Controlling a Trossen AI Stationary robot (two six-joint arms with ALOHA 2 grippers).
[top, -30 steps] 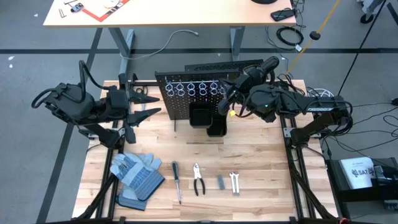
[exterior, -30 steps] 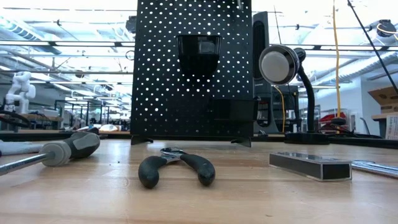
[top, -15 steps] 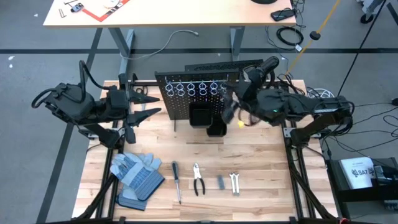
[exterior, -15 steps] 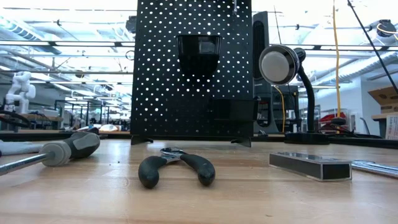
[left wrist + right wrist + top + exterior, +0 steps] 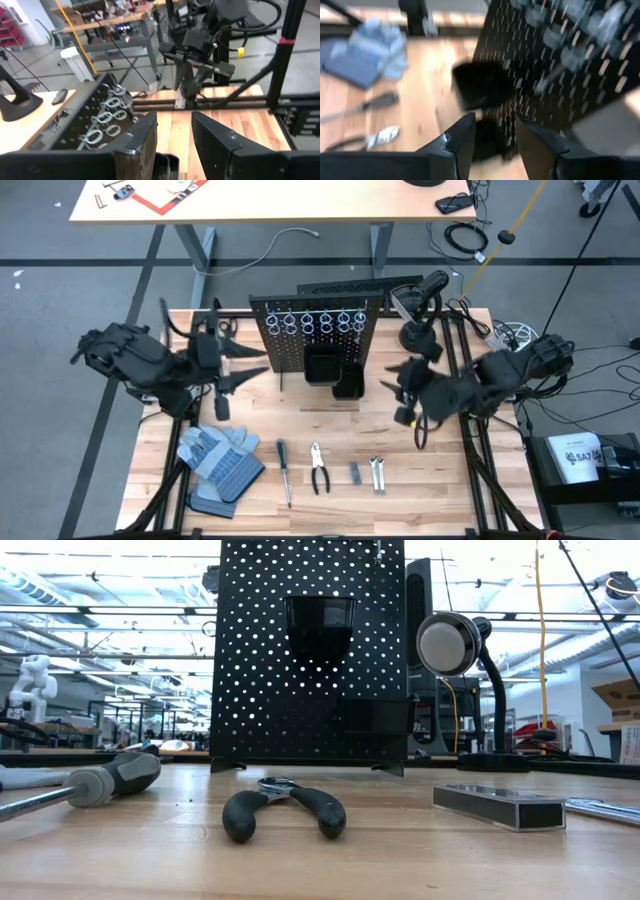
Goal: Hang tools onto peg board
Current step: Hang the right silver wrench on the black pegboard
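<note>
Your right gripper [image 5: 405,395] is apart and empty, at three o'clock from the peg board [image 5: 318,330]. Tools [image 5: 330,470] lie at six o'clock. Swing carefully, or you could knock the board over.

Matt perforated metal peg board [image 5: 315,330], wood table [image 5: 330,430]

The peg board [image 5: 318,330] is black and dotted with small holes, with silver ring holders [image 5: 317,321] and black bins [image 5: 333,371]. The table [image 5: 300,440] is pale striped wood. The work gloves [image 5: 218,462] are grey and blue, and the pliers [image 5: 319,469] have dark handles.
</note>
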